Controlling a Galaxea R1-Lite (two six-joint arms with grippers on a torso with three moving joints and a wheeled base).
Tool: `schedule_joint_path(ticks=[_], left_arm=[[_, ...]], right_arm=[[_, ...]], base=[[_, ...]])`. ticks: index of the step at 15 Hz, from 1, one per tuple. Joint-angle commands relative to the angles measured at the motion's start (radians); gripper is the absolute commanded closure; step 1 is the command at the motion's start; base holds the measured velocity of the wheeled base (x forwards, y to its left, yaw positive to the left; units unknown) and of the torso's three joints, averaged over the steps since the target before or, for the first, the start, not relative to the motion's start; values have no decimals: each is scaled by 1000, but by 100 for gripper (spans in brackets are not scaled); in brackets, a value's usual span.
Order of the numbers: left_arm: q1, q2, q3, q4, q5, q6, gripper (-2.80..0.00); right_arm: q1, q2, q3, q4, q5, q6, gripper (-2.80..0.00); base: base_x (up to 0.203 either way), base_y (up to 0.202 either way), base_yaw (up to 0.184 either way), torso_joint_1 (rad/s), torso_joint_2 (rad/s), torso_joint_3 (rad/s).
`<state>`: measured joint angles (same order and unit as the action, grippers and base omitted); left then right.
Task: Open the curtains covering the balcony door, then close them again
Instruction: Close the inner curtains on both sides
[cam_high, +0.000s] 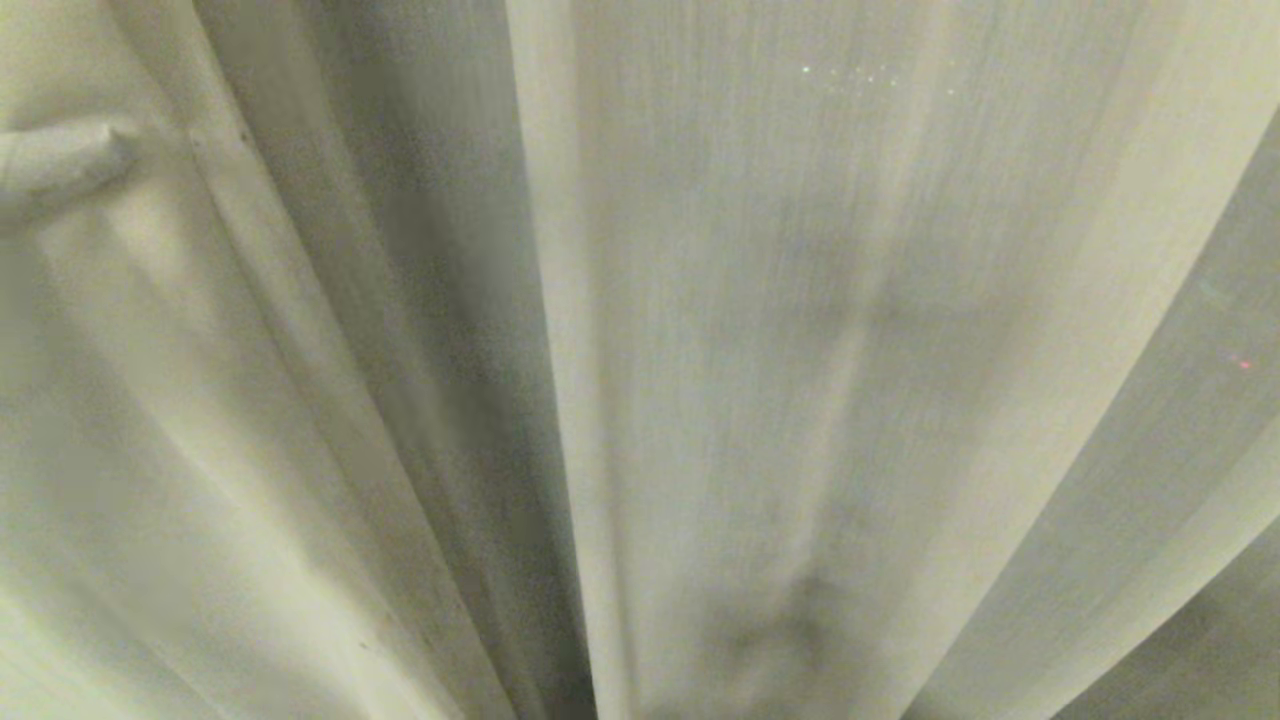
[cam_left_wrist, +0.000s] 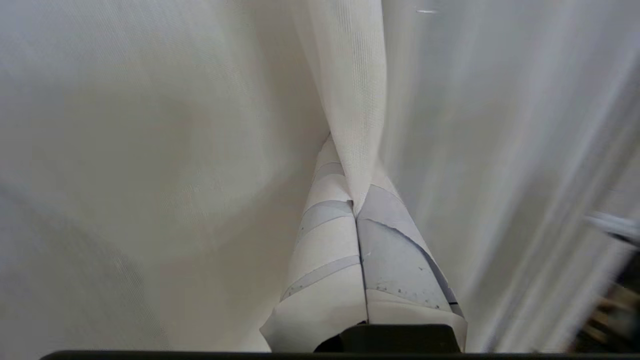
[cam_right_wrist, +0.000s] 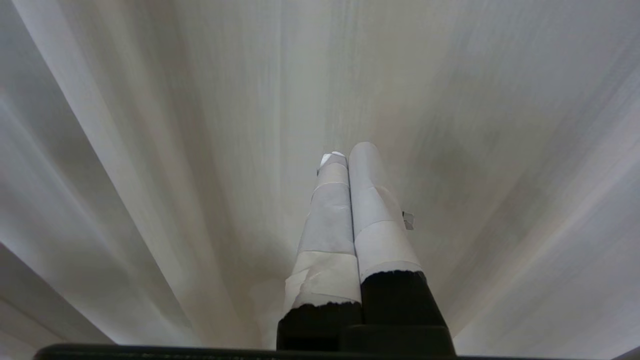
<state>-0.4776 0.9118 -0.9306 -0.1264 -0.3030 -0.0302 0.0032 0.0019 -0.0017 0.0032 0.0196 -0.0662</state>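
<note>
Right now the left gripper (cam_left_wrist: 356, 200) pinches a curtain (cam_left_wrist: 350, 75) fold mid-frame, the right gripper (cam_right_wrist: 347, 160) is closed on nothing, and a hard tug could slip the fabric free.

Soft, even daylight glowing through pale cloth, a dim blurred sliver of room at one edge of the left wrist view
</note>
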Motion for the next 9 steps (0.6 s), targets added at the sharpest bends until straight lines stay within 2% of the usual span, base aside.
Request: schedule_joint_path(ticks=[1,5,9], left_arm=[[-111,63,-31,-2,4,-1,0],[-248,157,-95,-4,7,0,0],[-338,254,-163,-7,7,0,0]], right_arm=[[0,0,0,0,0,-1,0],[0,0,0,0,0,-1,0],[0,0,0,0,0,-1,0]], base=[[0,0,0,0,0,0],[0,0,0,0,0,0],[0,0,0,0,0,0]])
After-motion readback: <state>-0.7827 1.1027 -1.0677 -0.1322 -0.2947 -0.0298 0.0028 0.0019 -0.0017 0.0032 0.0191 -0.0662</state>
